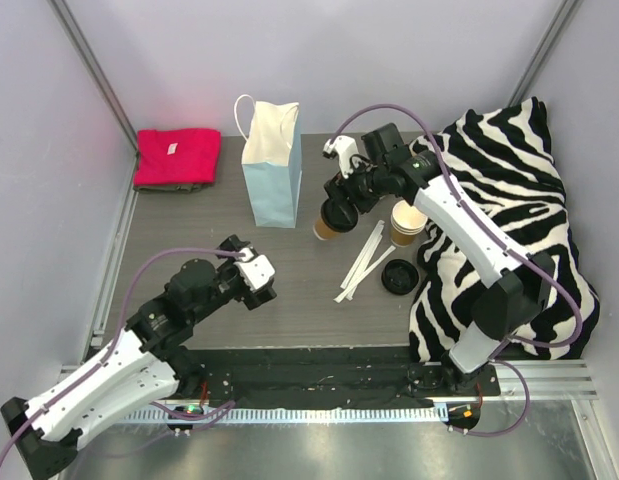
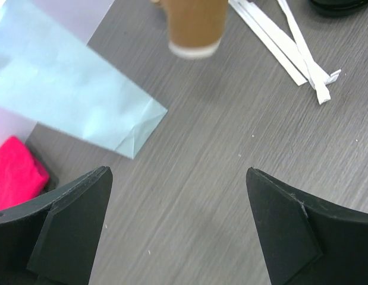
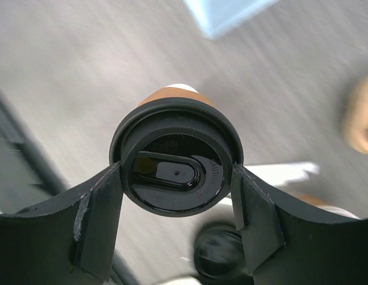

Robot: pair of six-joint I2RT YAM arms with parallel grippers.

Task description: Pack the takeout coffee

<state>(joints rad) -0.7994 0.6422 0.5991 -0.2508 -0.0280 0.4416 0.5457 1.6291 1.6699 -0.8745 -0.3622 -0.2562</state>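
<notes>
The takeout coffee [image 1: 333,221] is a tan paper cup with a black lid, just right of the light blue paper bag [image 1: 270,170]. My right gripper [image 1: 339,208] is shut on the coffee's lid [image 3: 175,157] from above; both fingers touch the lid rim. The cup appears tilted and lifted off the table. Its lower part shows at the top of the left wrist view [image 2: 194,27]. My left gripper [image 1: 257,276] is open and empty, raised over the bare table in front of the bag [image 2: 65,83].
A stack of tan cups without lids stands by the zebra-striped cloth [image 1: 509,210]. A loose black lid [image 1: 400,276] and white paper-wrapped sticks [image 1: 364,262] lie in the middle. A folded red cloth [image 1: 176,157] lies at the back left.
</notes>
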